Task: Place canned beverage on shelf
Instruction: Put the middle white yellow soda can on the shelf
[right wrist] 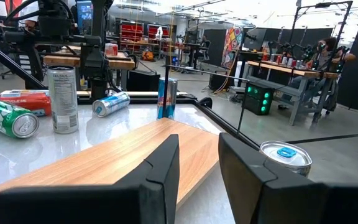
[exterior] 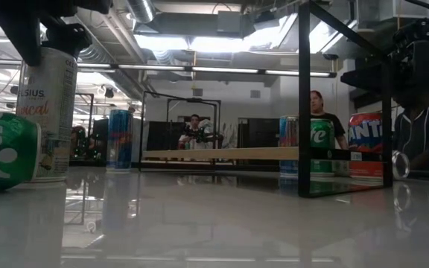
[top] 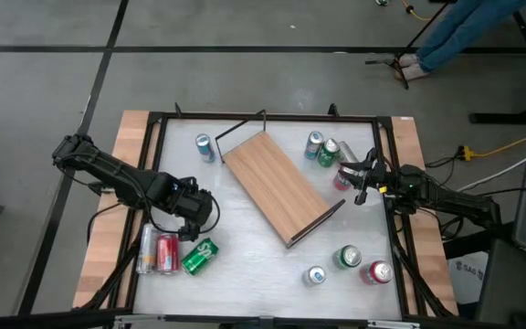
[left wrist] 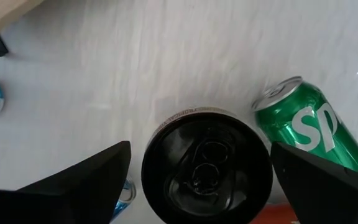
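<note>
A tall white can with a black top (left wrist: 207,165) stands upright on the white table at the near left, also seen in the right wrist view (right wrist: 63,99) and in the low view (exterior: 47,112). My left gripper (left wrist: 201,149) hangs over it, pointing steeply down and open, one finger on either side of the can's top with a gap showing on both sides. The shelf (top: 277,187), a light-brown board with black end rails, lies slantwise in the table's middle. My right gripper (top: 359,178) waits level at the right edge, part open and holding nothing.
A green can (top: 199,256), a red can (top: 166,253) and a pale can (top: 144,249) lie close to the left gripper. More cans (top: 205,146) stand behind the shelf, (top: 322,148) and at the near right (top: 348,258). A black frame (top: 158,119) edges the table.
</note>
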Robot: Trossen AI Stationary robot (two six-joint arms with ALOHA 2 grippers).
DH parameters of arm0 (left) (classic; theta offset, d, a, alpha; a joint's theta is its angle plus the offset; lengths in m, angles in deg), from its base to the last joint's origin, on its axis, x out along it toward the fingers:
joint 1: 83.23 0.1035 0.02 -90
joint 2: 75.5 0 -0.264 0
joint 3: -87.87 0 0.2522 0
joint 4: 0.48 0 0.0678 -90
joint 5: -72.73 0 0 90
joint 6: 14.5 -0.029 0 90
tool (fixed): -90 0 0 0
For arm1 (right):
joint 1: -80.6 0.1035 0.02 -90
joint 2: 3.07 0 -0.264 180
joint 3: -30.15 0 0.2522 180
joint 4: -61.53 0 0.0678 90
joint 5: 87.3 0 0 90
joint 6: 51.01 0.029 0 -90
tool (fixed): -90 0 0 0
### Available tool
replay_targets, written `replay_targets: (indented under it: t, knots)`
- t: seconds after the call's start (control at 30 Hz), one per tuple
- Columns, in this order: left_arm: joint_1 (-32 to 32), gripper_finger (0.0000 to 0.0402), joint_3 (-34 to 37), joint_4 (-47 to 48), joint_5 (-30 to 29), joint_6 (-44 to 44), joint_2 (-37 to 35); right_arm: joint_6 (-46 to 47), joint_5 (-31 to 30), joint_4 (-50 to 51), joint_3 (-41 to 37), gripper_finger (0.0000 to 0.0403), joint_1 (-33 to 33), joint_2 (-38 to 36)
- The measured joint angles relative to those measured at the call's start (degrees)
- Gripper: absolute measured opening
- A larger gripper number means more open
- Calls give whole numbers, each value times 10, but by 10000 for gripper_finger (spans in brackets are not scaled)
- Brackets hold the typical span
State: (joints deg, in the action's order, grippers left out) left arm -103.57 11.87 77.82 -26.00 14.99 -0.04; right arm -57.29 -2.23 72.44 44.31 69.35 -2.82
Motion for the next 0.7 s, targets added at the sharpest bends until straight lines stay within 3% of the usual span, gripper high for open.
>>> replay_targets:
  t: [0.3,0.7]
  knots:
    - [0,378,0,-10,-23,0,0,0,0,0,0,104,0,0]
    - [-7,352,0,0,-6,-1,0,0,0,0,0,104,0,0]
